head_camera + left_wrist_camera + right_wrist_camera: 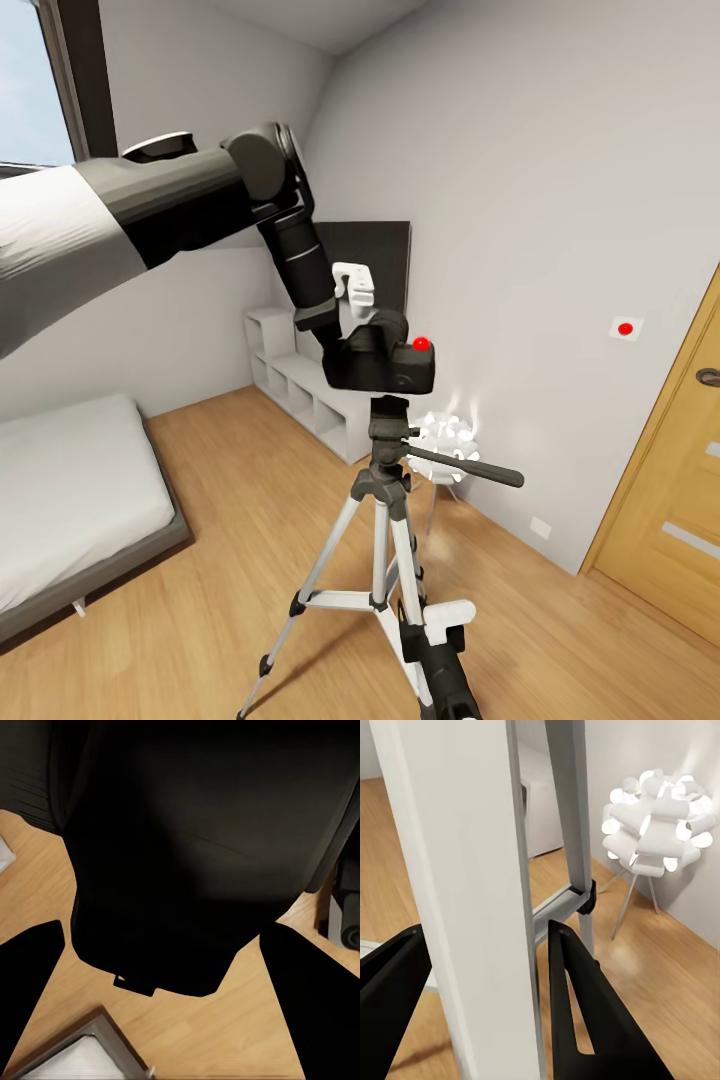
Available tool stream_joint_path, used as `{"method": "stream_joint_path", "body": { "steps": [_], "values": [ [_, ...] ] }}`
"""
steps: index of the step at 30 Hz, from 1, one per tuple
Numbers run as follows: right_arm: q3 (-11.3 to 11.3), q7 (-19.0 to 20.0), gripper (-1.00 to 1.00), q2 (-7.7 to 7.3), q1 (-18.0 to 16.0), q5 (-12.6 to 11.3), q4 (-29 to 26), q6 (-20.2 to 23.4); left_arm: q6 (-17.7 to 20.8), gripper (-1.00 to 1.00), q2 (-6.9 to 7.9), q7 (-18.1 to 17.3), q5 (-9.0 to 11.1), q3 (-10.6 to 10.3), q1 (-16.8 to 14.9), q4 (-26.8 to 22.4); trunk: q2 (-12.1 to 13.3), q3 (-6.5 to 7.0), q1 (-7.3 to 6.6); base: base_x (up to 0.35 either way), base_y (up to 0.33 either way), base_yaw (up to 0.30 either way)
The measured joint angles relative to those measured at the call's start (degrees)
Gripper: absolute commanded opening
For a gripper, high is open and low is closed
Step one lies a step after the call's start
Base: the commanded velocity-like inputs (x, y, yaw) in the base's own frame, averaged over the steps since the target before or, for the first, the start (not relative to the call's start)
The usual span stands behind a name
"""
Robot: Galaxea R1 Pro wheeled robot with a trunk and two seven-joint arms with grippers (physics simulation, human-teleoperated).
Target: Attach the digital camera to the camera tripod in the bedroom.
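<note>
digital camera (385,362): small, chunky black body with a round red button on top, held in my left claw (362,345) just above the black pan head of the camera tripod (385,480); whether they touch i cannot tell. tripod: silver-grey legs, black joints, long handle. my right claw (484,967) stands narrowly around one leg, fingers (585,1020) either side.
</note>
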Motion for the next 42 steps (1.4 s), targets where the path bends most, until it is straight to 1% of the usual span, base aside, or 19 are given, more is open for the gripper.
{"method": "stream_joint_path", "body": {
  "steps": [5,7,12,22,34,42],
  "values": [
    [0.0,0.0,-1.00,0.00,0.0,0.0,0.0,0.0,0.0,-1.00,-0.32,0.0,0.0,-0.6,0.0,0.0,0.0,0.00,0.00,0.000,0.000,0.000],
    [0.0,0.0,-1.00,0.00,0.0,0.0,0.0,0.0,0.0,-1.00,-0.69,0.0,0.0,-0.9,0.1,0.1,0.0,0.00,0.00,0.000,0.000,0.000],
    [0.0,0.0,-1.00,0.00,0.0,0.0,0.0,0.0,0.0,-1.00,-1.15,0.0,0.0,-1.1,0.1,0.7,0.0,0.00,0.00,0.000,0.000,0.000],
    [0.0,0.0,-1.00,0.00,0.0,0.0,0.0,0.0,-0.1,-1.00,-1.22,0.0,-0.1,-1.1,0.1,3.4,0.0,0.00,0.00,0.000,0.000,0.000],
    [0.0,0.0,-1.00,0.00,0.0,0.0,0.0,0.0,-0.1,-1.00,-1.24,0.0,-0.1,-1.1,0.1,3.5,0.0,0.00,0.00,0.000,0.000,0.000],
    [0.1,-0.1,-1.00,-0.02,0.0,-0.3,0.1,-0.2,-0.1,-1.00,-1.64,0.0,-0.1,-1.1,0.1,3.6,0.0,0.00,0.00,0.000,0.000,0.000]
  ]
}}
